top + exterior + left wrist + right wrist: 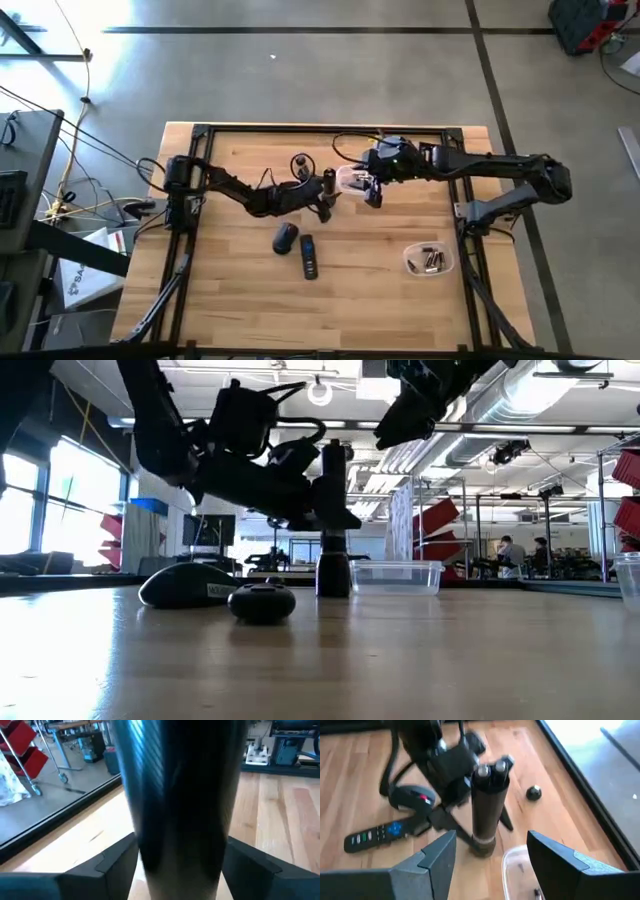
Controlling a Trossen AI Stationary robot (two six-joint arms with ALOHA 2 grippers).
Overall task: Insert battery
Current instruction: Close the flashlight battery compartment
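Left gripper jaws pinch the upright black cylindrical flashlight on the wooden bench, batteries seated in its top; right gripper jaws spread, cap left.

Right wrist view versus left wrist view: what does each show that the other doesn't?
Only the right wrist view shows the remote, the computer mouse, a small round cap, a clear container and the open right end effector. Only the left wrist view shows the red shelving beyond the table edge. Both show the upright flashlight, shut in the left end effector, on the wooden table.
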